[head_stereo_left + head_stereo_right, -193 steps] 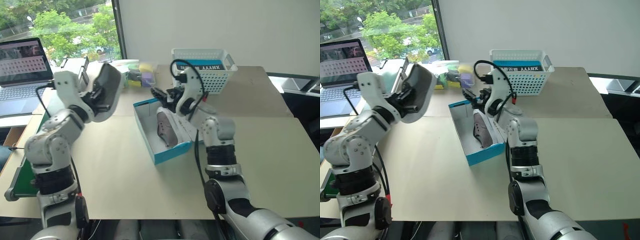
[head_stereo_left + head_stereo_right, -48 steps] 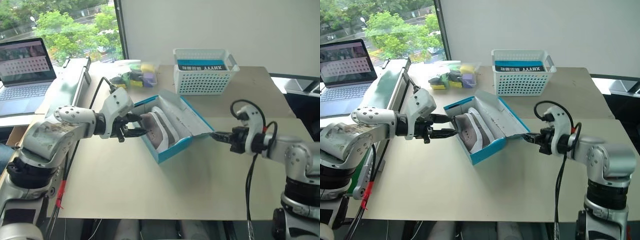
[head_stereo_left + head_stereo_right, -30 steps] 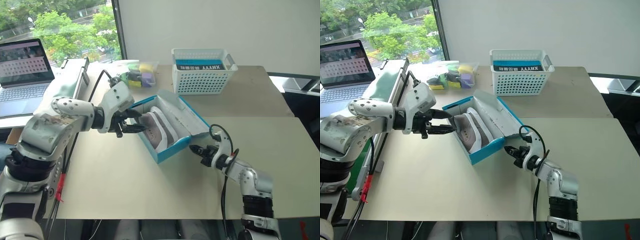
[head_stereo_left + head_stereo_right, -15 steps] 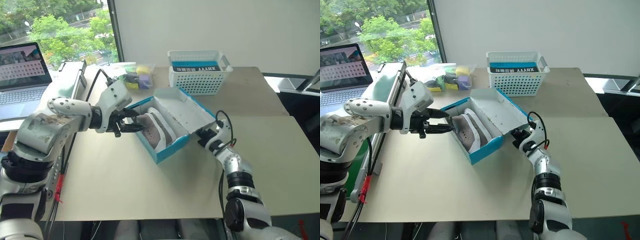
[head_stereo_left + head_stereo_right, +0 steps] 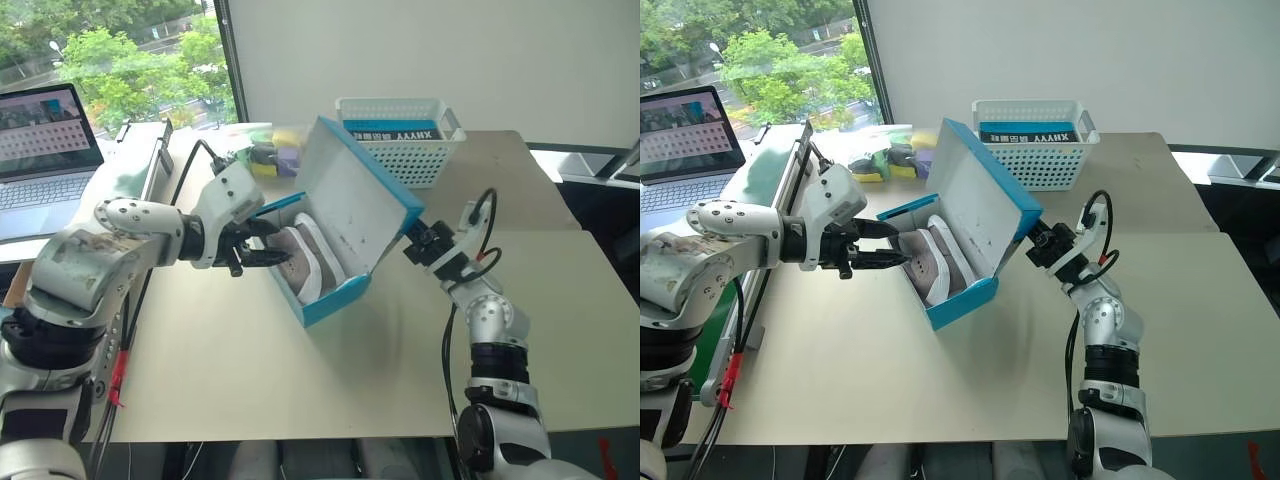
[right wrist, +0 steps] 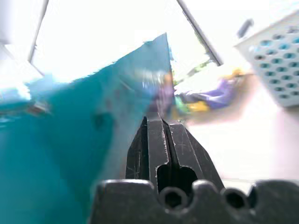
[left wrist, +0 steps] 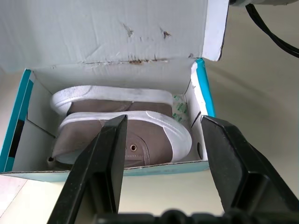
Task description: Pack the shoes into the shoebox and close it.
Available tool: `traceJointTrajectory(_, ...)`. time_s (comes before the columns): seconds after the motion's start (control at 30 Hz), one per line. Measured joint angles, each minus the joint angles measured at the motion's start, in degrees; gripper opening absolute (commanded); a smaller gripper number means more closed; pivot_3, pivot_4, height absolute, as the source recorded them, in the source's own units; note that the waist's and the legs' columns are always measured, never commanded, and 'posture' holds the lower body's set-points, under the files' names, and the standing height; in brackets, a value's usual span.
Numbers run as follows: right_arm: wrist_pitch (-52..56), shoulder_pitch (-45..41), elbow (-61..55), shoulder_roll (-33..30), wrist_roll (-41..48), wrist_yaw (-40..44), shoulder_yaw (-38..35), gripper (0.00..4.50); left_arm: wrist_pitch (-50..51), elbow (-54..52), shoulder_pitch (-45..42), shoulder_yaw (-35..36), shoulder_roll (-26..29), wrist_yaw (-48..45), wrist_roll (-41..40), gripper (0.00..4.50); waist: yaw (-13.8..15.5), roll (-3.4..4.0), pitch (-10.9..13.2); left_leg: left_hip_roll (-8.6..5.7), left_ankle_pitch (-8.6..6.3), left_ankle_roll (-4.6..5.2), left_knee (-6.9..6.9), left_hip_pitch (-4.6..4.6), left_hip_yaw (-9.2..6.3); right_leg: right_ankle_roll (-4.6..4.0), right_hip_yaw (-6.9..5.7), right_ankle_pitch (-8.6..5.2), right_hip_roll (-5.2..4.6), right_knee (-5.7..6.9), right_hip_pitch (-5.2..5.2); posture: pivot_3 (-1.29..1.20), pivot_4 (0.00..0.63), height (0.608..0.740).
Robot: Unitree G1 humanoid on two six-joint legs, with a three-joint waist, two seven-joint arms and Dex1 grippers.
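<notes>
The blue shoebox (image 5: 325,302) stands in the middle of the table with both greyish-brown shoes (image 7: 126,128) side by side inside it. Its lid (image 5: 350,200) is raised steeply, white inner face toward the box. My right gripper (image 5: 415,238) is shut and presses its tip against the lid's blue outer face (image 6: 70,140) near the free edge. At the box's left wall, my left gripper (image 5: 268,245) hovers open. One finger (image 7: 103,163) shows across the nearer shoe, the other beyond its end, with nothing held between them.
A white perforated basket (image 5: 400,145) holding a blue item stands at the back of the table. Coloured items (image 5: 270,152) lie behind the box on the left. A laptop (image 5: 45,130) sits on a side table at far left. Bare tabletop (image 5: 560,320) lies to the right.
The lid has swung up from lying open and nearly flat to a steep tilt over the box. My right gripper rose with it, pushing from behind. The left gripper has moved to the box and opened.
</notes>
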Motion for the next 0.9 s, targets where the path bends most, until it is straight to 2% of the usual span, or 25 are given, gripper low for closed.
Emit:
traceJointTrajectory(0.2, 6.4, 0.2, -7.4, -2.0, 3.1, -0.6, 4.4, 0.04, 0.0, -0.3, 0.1, 0.3, 0.0, 0.6, -0.2, 2.65, -0.1, 0.0, 0.0, 0.0, 0.0, 0.0, 0.0, 0.01, 0.01, 0.0, 0.0, 0.0, 0.01, -0.01, 0.0, 0.0, 0.15, 0.74)
traceJointTrajectory(0.43, 6.8, -1.1, -5.4, -2.1, -3.1, -1.1, 14.0, 0.04, 0.0, -0.5, 1.0, 1.4, 0.4, 1.4, -0.1, 2.65, 0.0, 0.0, 0.0, 0.0, 0.0, 0.0, 0.0, -0.01, 0.01, 0.01, 0.0, -0.01, 0.01, -0.05, -0.02, 0.0, 0.15, 0.74)
traceJointTrajectory(0.8, -5.5, -14.5, 12.6, -1.0, -26.2, 5.0, 35.0, 0.04, 0.2, -2.1, 4.0, 3.0, 0.0, 4.0, -0.2, 2.65, -0.4, -0.03, 0.0, 0.01, 0.0, 0.0, 0.01, 0.0, 0.02, 0.0, 0.02, 0.0, 0.02, 0.01, -0.08, 0.0, 0.15, 0.74)
traceJointTrajectory(0.9, -9.1, -17.1, 14.7, -2.7, -33.5, 7.4, 41.2, 0.04, 0.6, -3.1, 5.3, 3.0, -0.1, 5.0, -0.2, 2.65, -0.4, -0.14, -0.1, 0.02, 0.0, 0.0, 0.0, 0.31, 0.03, 0.0, 0.03, 0.0, 0.03, 0.04, 0.16, 0.0, 0.15, 0.74)
